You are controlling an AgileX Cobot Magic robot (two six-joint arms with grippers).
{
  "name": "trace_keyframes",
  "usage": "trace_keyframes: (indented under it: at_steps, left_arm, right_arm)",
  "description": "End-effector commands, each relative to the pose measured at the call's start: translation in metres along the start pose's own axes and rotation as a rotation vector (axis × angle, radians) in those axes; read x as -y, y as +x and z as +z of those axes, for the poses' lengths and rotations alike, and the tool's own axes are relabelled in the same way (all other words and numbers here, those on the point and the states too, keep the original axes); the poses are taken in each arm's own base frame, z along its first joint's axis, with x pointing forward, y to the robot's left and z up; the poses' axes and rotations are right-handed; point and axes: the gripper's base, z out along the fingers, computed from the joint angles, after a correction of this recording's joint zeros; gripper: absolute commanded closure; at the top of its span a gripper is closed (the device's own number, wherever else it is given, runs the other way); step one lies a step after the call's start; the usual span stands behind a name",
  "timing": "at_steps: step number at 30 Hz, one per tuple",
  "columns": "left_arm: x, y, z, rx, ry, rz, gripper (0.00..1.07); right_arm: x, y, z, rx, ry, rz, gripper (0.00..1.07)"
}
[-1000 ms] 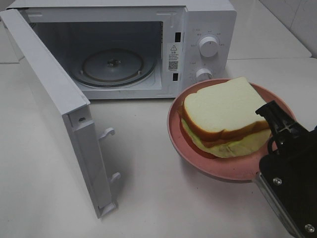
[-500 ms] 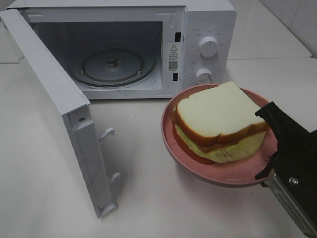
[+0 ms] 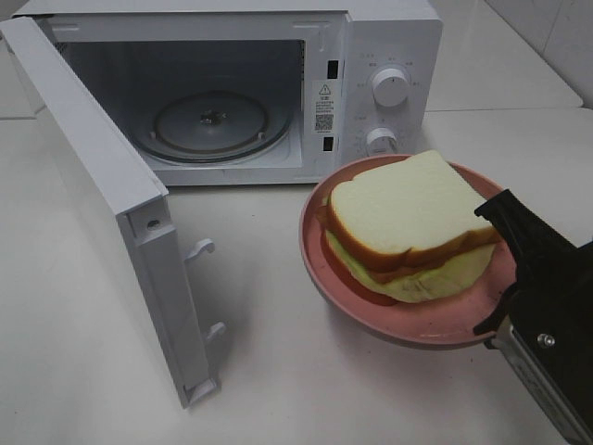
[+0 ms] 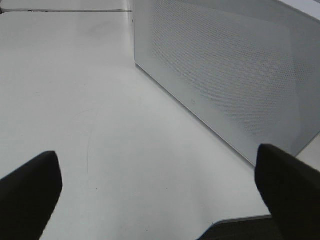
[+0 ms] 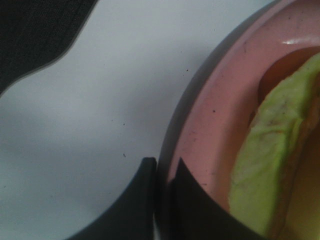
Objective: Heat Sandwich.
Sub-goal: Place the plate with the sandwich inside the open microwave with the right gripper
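Right tool point(image 5: 163, 172) clamps the rim of the pink plate point(image 3: 313, 252) carrying the sandwich point(image 3: 408, 209); left tool point(image 4: 160, 180) stands apart.

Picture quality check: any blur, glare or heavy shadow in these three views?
Exterior high: sharp, evenly lit, soft shadow under the pink plate. Left wrist: left end effector blurred dark at the corners, microwave door mesh clear. Right wrist: very close, plate rim and sandwich filling soft, small glare streak on the plate.
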Motion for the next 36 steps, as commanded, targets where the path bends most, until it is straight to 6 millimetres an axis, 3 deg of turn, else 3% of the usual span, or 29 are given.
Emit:
trace_keyframes:
  at_steps: [1,9,36]
  left_arm:
    - [0.0,0.001,-0.003,0.033,0.007,-0.001,0.09]
    - [0.0,0.001,-0.003,0.033,0.007,-0.001,0.09]
    - [0.0,0.001,-0.003,0.033,0.007,-0.001,0.09]
  right_arm:
    - [0.005,-0.007,0.003,0.017,0.024,-0.044,1.07]
    - [0.02,-0.009,0.015,0.018,0.025,-0.067,1.07]
    - [0.101,-0.015,0.052,0.111,-0.006,-0.117,1.07]
